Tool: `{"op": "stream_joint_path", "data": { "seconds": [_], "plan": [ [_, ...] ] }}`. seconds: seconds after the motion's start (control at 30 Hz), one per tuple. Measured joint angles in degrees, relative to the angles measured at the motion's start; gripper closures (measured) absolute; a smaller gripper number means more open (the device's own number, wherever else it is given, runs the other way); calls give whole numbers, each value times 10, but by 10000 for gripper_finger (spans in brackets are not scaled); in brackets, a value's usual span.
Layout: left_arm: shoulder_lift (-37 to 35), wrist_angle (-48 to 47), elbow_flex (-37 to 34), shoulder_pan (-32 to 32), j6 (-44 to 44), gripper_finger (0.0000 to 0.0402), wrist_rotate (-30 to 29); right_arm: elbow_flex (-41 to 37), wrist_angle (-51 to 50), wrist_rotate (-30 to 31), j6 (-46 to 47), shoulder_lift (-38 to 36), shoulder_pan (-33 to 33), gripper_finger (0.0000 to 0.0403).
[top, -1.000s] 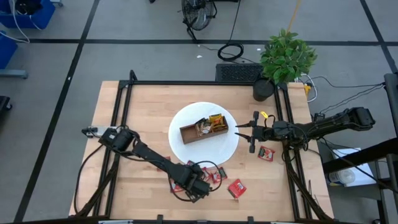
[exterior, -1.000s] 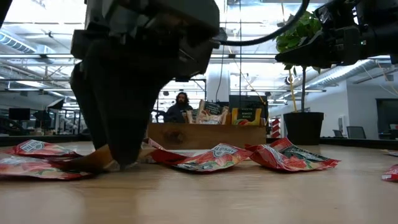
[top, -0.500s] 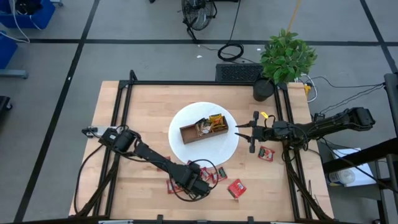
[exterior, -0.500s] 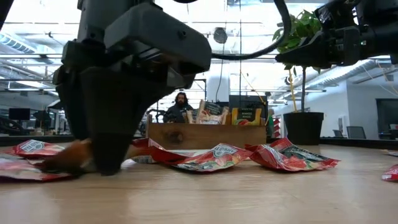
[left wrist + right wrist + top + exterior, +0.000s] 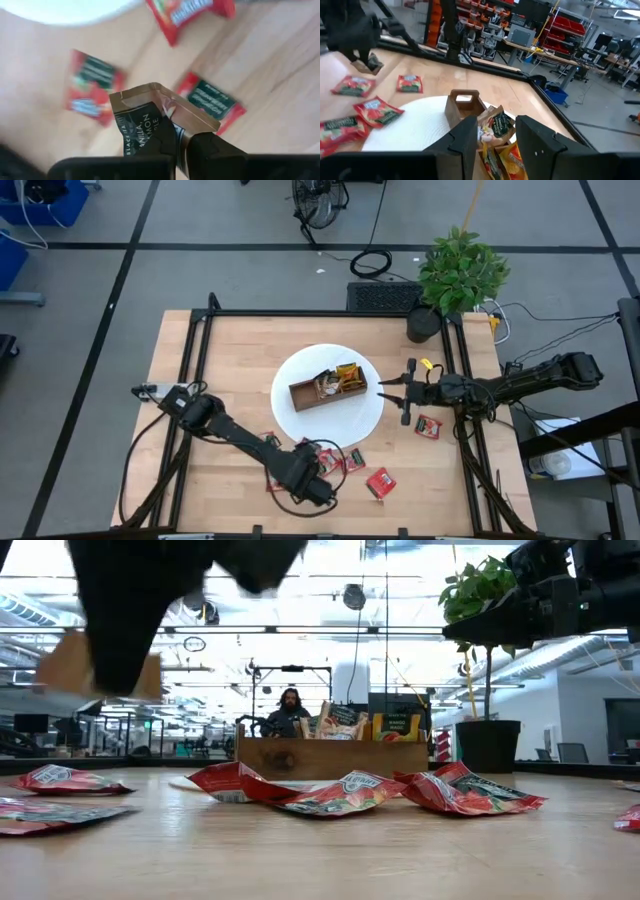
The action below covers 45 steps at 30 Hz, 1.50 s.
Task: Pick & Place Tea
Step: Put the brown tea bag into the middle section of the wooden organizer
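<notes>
left gripper: jaws clamped on tan sachet, lifted above red sachets on surface | risk: sachet folded in grip, may slip before tray | right gripper: jaws part-open, empty, beside plate

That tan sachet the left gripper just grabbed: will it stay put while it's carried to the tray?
Probably. The tan sachet looks thin and light, and the left gripper pinches it across the middle. Its free ends are creased, so it may flop or swing.
</notes>
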Motion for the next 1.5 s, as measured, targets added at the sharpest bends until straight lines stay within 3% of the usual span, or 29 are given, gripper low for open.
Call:
{"op": "stream_joint_path", "data": {
  "seconds": [0.1,0.27,0.47,0.57,0.77,0.9,1.13,1.37,1.5],
  "plan": [
    [-4,-1,35,-9,63,388,-84,0,16,-26,38,8,-3,280],
    [-5,2,50,-14,281,388,-275,0,109,-160,103,64,-15,280],
    [-3,84,2,-9,582,383,-510,6,181,-163,173,167,-36,280],
    [-3,157,-25,0,722,380,-589,18,198,-164,211,219,-51,280],
    [-3,290,-63,22,930,388,-588,30,296,-221,247,316,-53,280],
    [-3,346,-70,24,1002,386,-598,35,356,-239,259,366,-47,280],
    [-3,408,-69,34,1084,389,-585,69,393,-238,272,437,-27,280],
    [-3,392,-69,36,1083,386,-575,100,392,-274,283,461,-15,280],
    [-3,370,-69,29,1112,389,-570,101,390,-300,345,461,-16,280]
  ]
}}
